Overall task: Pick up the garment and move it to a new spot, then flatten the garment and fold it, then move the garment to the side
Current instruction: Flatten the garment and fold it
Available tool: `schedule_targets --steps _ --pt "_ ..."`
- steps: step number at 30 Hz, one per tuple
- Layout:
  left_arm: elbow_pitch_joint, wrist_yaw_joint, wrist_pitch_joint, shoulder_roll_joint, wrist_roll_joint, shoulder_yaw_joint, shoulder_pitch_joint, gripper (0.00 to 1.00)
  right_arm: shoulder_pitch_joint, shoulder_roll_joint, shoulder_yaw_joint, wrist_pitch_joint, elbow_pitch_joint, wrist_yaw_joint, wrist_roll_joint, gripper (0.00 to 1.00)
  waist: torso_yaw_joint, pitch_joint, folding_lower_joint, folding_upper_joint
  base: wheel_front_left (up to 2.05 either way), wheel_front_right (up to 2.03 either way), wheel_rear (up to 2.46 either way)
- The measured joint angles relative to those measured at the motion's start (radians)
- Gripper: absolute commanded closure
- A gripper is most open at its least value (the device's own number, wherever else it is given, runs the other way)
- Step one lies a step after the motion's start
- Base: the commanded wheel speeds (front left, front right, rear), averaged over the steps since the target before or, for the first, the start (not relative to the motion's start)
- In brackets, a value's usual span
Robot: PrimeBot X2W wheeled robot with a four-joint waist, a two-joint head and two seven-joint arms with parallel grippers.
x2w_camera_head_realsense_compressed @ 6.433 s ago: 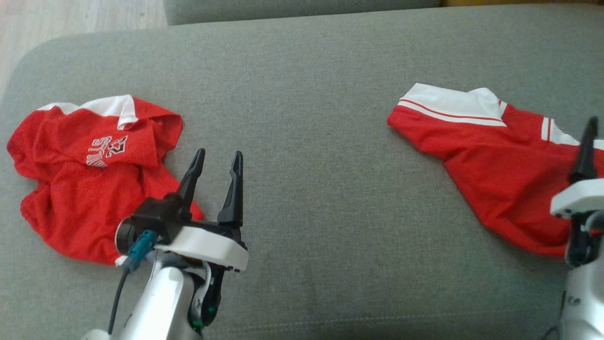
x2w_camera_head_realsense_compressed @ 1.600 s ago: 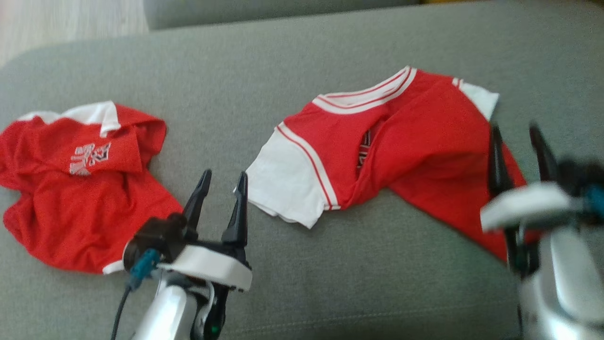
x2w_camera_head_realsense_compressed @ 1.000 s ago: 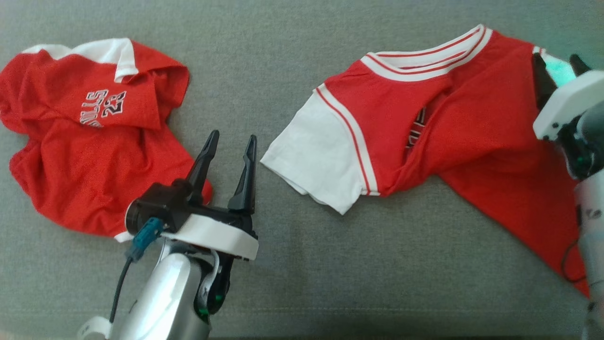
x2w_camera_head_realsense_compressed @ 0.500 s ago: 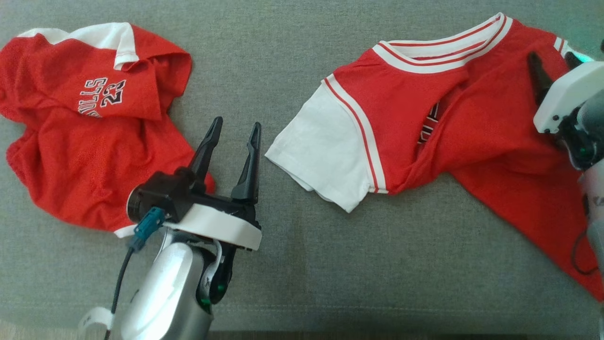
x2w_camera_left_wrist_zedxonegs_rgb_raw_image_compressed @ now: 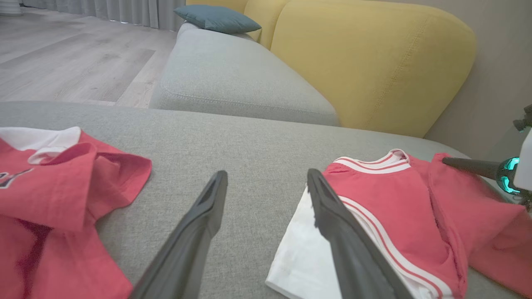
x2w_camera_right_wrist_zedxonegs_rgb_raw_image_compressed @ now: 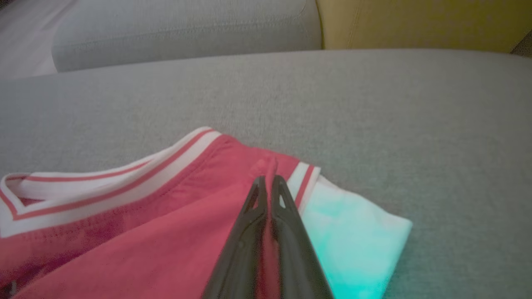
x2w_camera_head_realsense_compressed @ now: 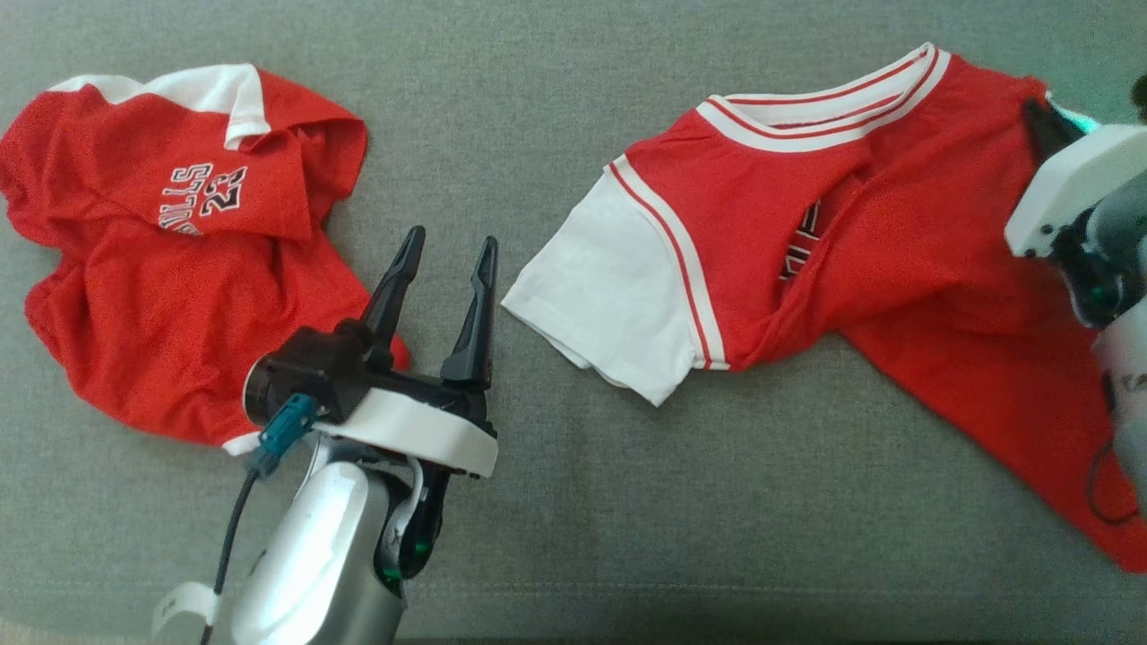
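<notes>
Grey woven sofa cushion [x2w_camera_head_realsense_compressed: 573,502] is the work surface. On its right half lies the red mesh jersey [x2w_camera_head_realsense_compressed: 806,224] with white sleeves and a striped white collar, loosely spread, with a diagonal fold across the chest. At its far right shoulder, just beside one sleeve, the right gripper [x2w_camera_right_wrist_zedxonegs_rgb_raw_image_compressed: 268,182] has its two dark fingers pressed together on a raised ridge of red cloth. The left gripper [x2w_camera_head_realsense_compressed: 445,255] hovers with jaws wide, just left of the other sleeve, touching nothing. Flattening looks to be the step in hand; the next move likely calls for a steady outward pull, with the left gripper staying open and empty. A crumpled red shirt with printed lettering [x2w_camera_head_realsense_compressed: 179,269] sits at the far left, and a yellow backrest [x2w_camera_left_wrist_zedxonegs_rgb_raw_image_compressed: 374,54] stands beyond.
</notes>
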Motion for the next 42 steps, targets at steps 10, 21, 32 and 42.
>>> schedule_targets --steps 10,21,32,42 --pt "0.001 0.009 0.000 0.000 -0.023 -0.013 0.009 0.00 -0.116 -0.022 -0.033 -0.141 -0.002 0.000 -0.011 1.00 -0.005 -0.066 0.0000 0.0000 0.00 0.00 0.00" --pt "0.010 0.026 0.000 0.001 -0.038 0.028 0.107 0.00 -0.025 0.050 0.023 -0.249 -0.156 0.000 -0.010 1.00 -0.054 -0.176 0.0000 0.0000 0.00 0.00 0.00" --pt "0.011 0.035 0.000 0.003 -0.055 0.046 0.192 0.00 0.614 0.143 0.021 -0.053 -0.641 0.000 0.112 1.00 -0.216 -0.315 0.0000 0.0001 0.00 0.00 0.00" --pt "0.011 0.035 0.000 0.003 -0.063 0.035 0.199 0.00 0.916 0.229 -0.049 0.027 -0.745 0.000 -0.012 0.00 -0.259 -0.371 0.0000 0.0001 0.00 0.00 0.00"
